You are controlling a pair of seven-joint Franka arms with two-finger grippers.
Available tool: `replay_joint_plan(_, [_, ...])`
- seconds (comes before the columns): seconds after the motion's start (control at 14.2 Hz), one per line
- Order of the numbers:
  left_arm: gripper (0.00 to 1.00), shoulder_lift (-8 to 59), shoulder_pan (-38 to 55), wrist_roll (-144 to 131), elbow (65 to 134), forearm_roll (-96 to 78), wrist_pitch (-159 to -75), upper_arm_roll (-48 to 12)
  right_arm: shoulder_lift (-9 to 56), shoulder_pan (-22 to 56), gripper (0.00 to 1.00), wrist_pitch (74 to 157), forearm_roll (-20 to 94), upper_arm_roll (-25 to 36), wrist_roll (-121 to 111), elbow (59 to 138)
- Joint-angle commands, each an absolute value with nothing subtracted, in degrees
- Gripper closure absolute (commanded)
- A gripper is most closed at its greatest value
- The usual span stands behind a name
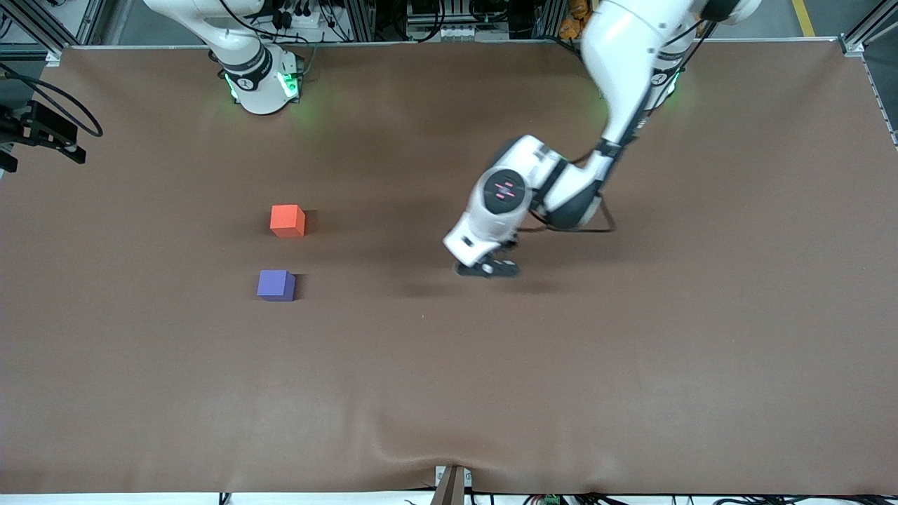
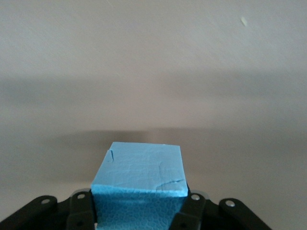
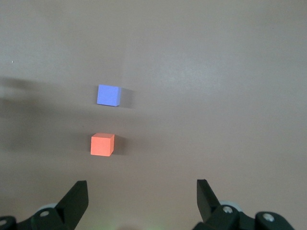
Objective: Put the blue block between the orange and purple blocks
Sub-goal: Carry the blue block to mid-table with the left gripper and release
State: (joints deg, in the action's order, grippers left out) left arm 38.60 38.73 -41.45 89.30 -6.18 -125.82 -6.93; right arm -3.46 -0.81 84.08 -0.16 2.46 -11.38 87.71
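- My left hand [image 2: 139, 218] pinches the blue block [image 2: 139, 172] between its fingers, toward the left arm's end of the desk [image 1: 631, 365] from the orange block [image 1: 287, 220].
- The purple block [image 1: 276, 285] sits near the orange block, closer to the front camera.
- My right hand [image 3: 142, 201] waits, fingers spread, over the desk near the orange block.

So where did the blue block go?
The left gripper is shut on the blue block, low over the middle of the table, toward the left arm's end from the orange block.

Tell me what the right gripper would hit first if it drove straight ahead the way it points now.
Probably the orange block: it sits nearest ahead of the open right gripper, though off-centre, so it might slip past. The purple block lies further along. Depth is hard to judge.
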Motion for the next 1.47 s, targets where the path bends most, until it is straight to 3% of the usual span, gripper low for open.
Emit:
replay_joint_plan(0.0, [0.60, 44.5, 43.7, -45.7, 83.3, -8.1, -124.6, -5.7, -3.0, -0.8, 0.00, 83.6, -0.7, 2.4, -10.4, 86.6])
replay_joint_plan(0.07, [0.58, 45.6, 44.8, -46.3, 82.6, -8.0, -124.6, -5.5, -2.9, -0.8, 0.00, 83.6, -0.7, 2.4, -10.4, 86.6])
replay_joint_plan(0.21, [0.41, 46.5, 46.1, -45.9, 82.4, -7.3, -124.6, -5.4, -2.9, -0.7, 0.00, 83.6, -0.7, 2.4, -10.4, 86.7])
replay_joint_plan(0.35, [0.00, 46.8, 47.4, -45.4, 82.4, -1.6, -124.7, -5.4, -2.9, -0.8, 0.00, 83.7, -0.6, 2.4, -10.4, 86.7])
replay_joint_plan(0.56, [0.00, 44.1, 47.2, -46.1, 82.5, 3.5, -124.1, -5.5, -2.9, -0.7, 0.00, 83.7, -0.6, 2.4, -10.4, 86.7])
replay_joint_plan(0.7, [0.00, 39.9, 45.1, -45.4, 82.4, 4.0, -119.3, -5.4, -2.8, -0.8, 0.00, 83.7, -0.6, 2.5, -10.4, 86.7])
replay_joint_plan(1.19, [0.00, 23.7, 24.4, -29.2, 83.1, 3.3, -101.5, -6.0, 2.8, 2.6, 0.00, 80.0, -0.5, 2.3, -11.1, 86.9])
replay_joint_plan(1.4, [0.00, 18.5, 14.8, -17.9, 85.2, 3.3, -98.8, -6.2, 3.3, 6.7, 0.00, 80.5, 0.0, 2.2, -10.4, 86.7])
